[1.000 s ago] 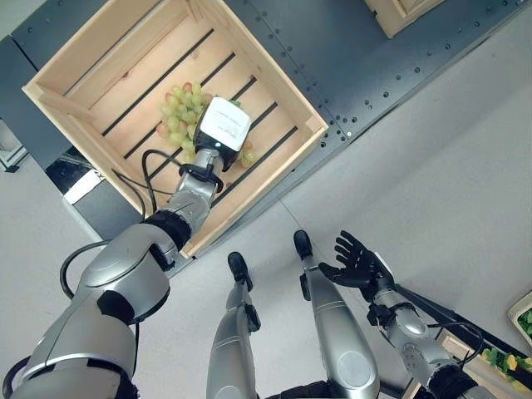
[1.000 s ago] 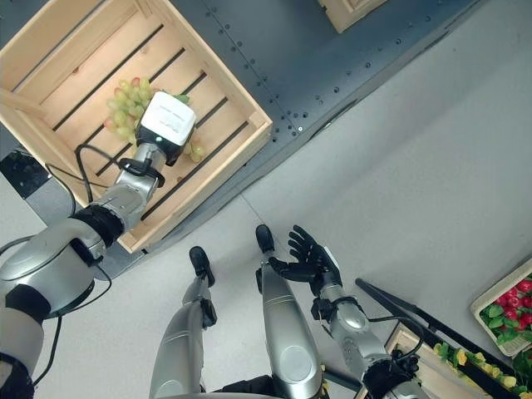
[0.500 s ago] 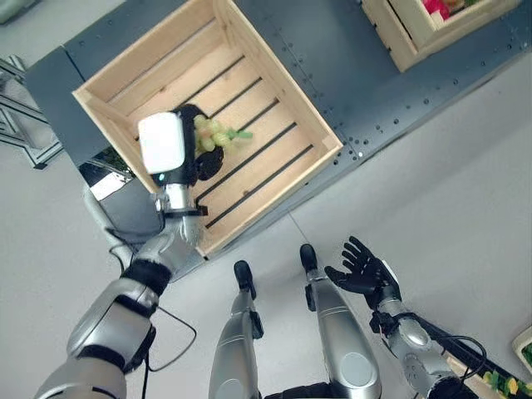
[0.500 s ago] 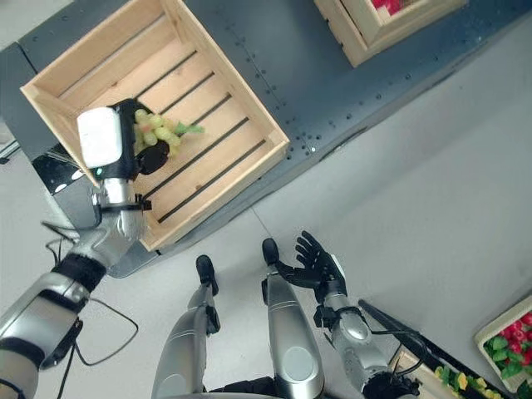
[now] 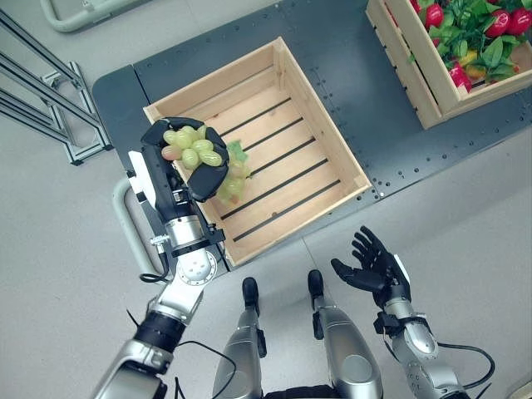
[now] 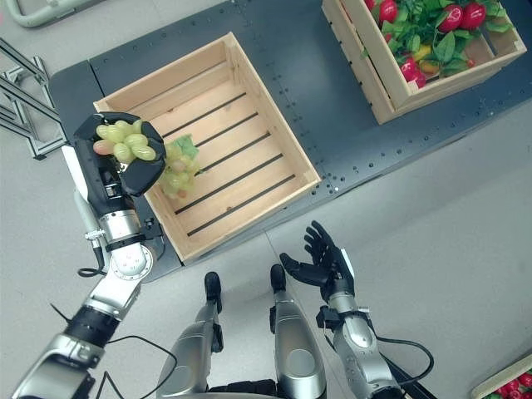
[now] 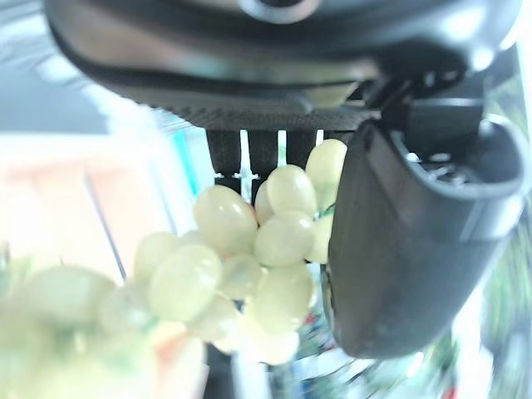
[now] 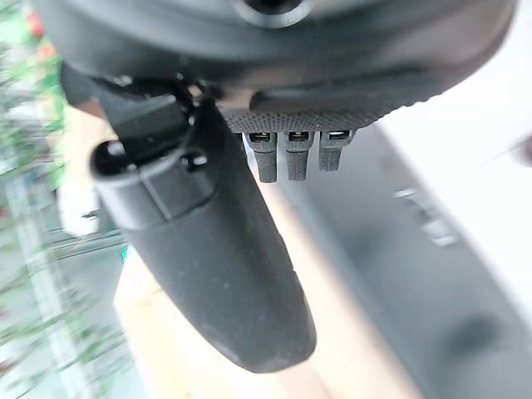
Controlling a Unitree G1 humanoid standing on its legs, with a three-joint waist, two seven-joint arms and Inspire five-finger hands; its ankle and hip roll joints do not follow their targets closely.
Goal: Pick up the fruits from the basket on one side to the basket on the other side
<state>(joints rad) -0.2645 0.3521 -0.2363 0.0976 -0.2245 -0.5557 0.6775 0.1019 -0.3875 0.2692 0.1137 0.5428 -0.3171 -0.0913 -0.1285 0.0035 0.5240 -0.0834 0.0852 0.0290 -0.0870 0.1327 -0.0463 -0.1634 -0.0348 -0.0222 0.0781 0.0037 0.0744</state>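
A: How should the step in hand be done well?

B: The bunch of pale green grapes (image 5: 193, 150) is judged to be in mid-carry, so the left hand (image 5: 179, 166) should be kept level and the grip kept firm. Part of the bunch hangs loose past the fingers over the shallow slatted wooden crate (image 5: 324, 133) on the dark metal tabletop (image 5: 349, 75). A jerky swing could shake grapes off. The carry should probably end at the second wooden crate (image 6: 378, 91), filled with red fruits and green leaves, and the release is best made low inside it.

A: How is the left hand set, and what is held?

B: Its fingers and thumb are curled round the grapes, which is confirmed in the left wrist view (image 7: 249, 249). The bunch is held raised at the far-left corner of the slatted crate.

A: And the right hand (image 6: 320, 264)?

B: It is held in front of the table, higher than the tabletop, fingers spread and straight, with nothing in it.
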